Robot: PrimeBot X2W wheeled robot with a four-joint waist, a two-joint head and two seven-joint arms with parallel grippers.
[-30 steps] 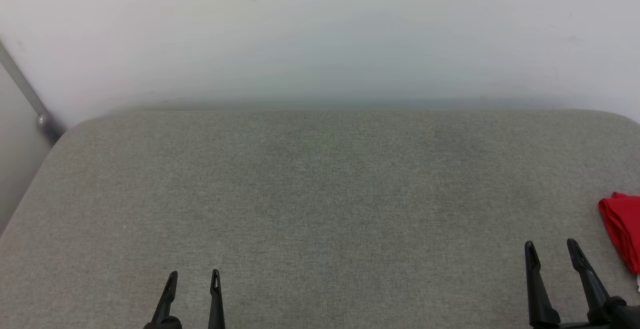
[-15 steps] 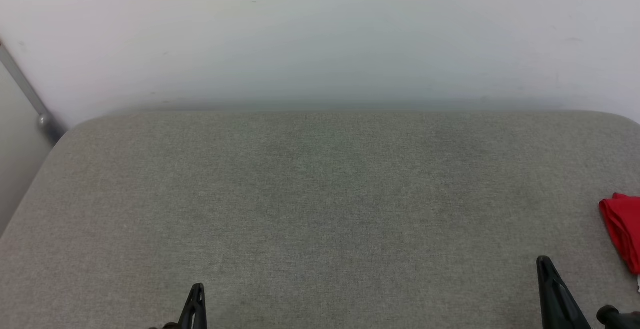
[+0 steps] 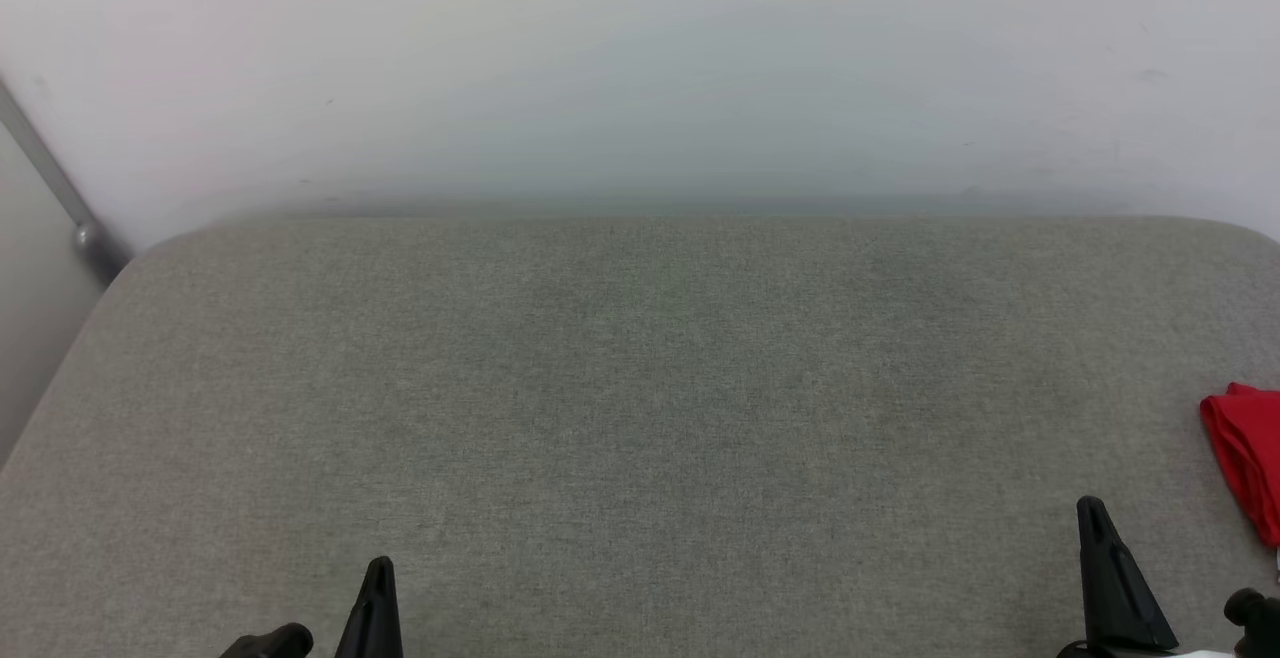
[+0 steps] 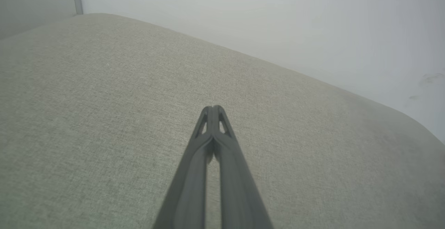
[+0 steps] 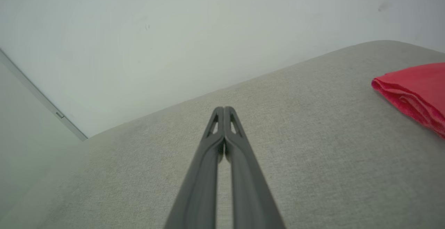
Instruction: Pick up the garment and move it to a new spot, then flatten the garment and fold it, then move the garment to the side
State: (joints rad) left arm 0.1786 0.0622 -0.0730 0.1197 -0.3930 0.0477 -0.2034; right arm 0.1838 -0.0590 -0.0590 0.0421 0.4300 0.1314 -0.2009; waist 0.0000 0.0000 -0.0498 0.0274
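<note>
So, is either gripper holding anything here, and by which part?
Nothing is held. The left gripper and right gripper are both shut on nothing; the garment lies apart on the cushion.

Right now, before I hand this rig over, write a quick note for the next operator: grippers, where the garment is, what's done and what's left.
The left gripper is shut and empty over the grey padded surface.
The right gripper is shut and empty, apart from the garment.
The garment lies in red folded layers at the surface's right side, cut off by the head view's edge.
Done: it looks folded and set aside.
Left: probably only checking the part out of frame.
</note>
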